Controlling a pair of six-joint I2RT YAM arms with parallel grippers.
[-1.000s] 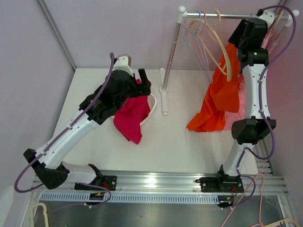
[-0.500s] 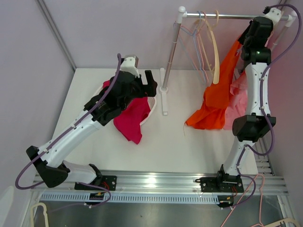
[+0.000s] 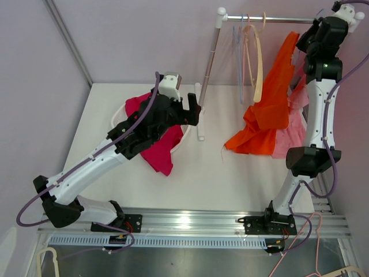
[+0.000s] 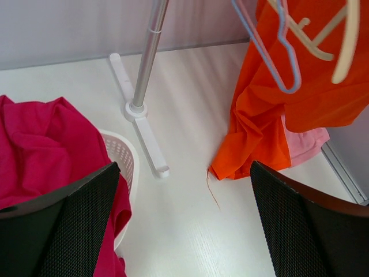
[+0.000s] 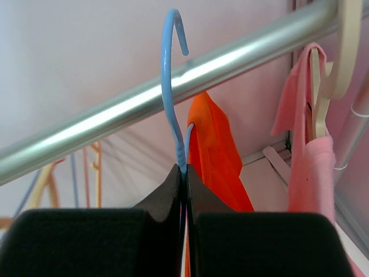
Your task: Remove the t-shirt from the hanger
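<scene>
Right gripper [image 5: 184, 183] first: its two dark fingers [image 5: 164, 199] are pressed tight together on the neck of the blue hanger [image 5: 172, 86], just under the hook. That hook curls up across the metal rail [image 5: 86, 131]; whether it bears on the rail, I can't tell. Just behind the pinch hangs the orange t-shirt [image 5: 214, 156], its top held up at the gripper. From above, it drapes down beside the raised right arm, its lower end bunched on the white table [image 3: 230, 173], with a pink garment [image 5: 308, 167] just beside it.

Over to the left gripper [image 4: 184, 168]: fingers [image 4: 69, 225] spread wide, nothing between them, hovering over the table near the rack's foot [image 4: 144, 133]. At its side, a white basket [image 4: 124, 153] holds a magenta cloth [image 4: 46, 144].
</scene>
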